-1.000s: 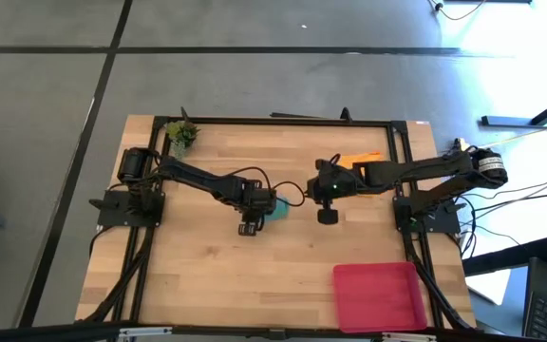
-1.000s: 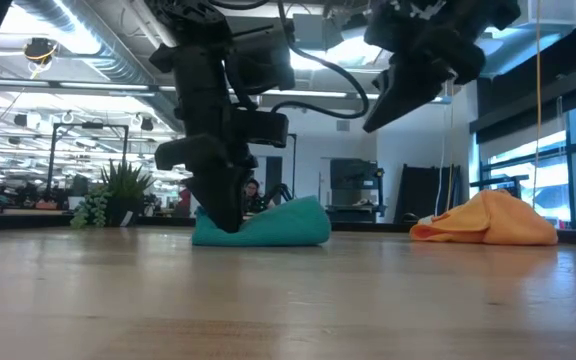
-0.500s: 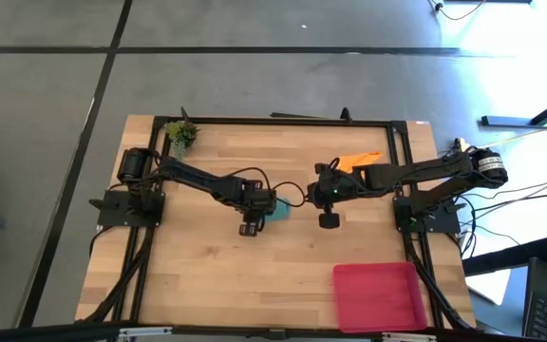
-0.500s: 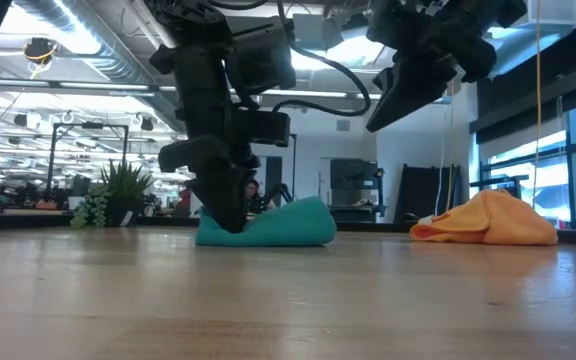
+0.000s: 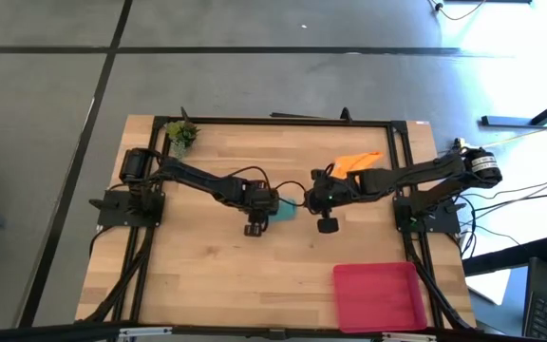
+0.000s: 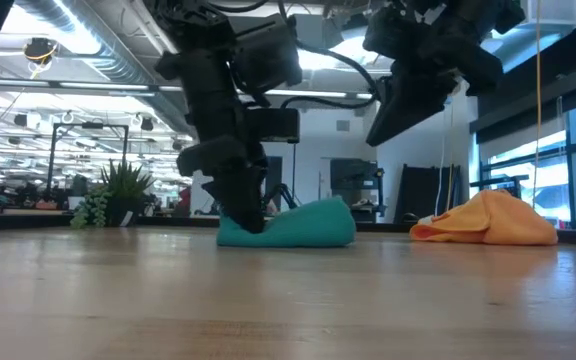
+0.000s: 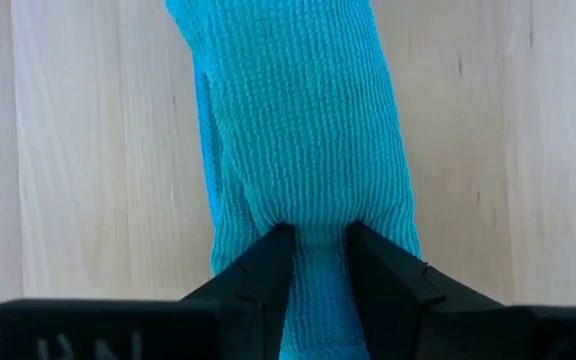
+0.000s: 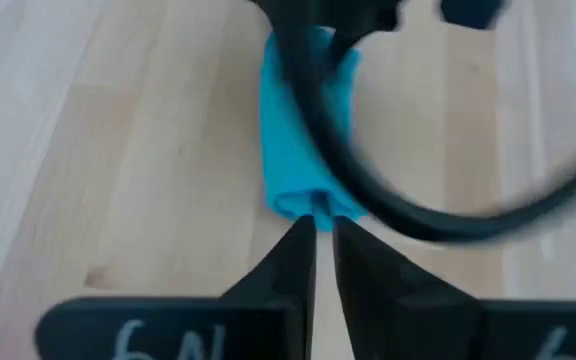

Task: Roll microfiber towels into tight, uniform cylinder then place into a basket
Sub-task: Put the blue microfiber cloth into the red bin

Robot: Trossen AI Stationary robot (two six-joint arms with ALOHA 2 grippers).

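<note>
1. My left hand is clenched on the teal towel; the wrist view shows both fingers pinching a fold of cloth at one end of the bundle.
2. From above, my left hand sits near the middle of the bench, down at the bench surface.
3. The teal towel lies on the bench as a loose elongated bundle, not a tight cylinder.
4. My right hand has its fingers drawn nearly together, holding nothing; its tips lie just short of the teal towel's near end.
5. In the low view my right hand hangs above the bench, clear of the surface.
6. A dark cable crosses above the teal towel in the right wrist view.
7. The orange towel lies crumpled toward the far right of the bench, partly under my right arm.
8. The basket sits at the near right corner, well apart from both towels.
9. A small plant stands at the far left corner.
</note>
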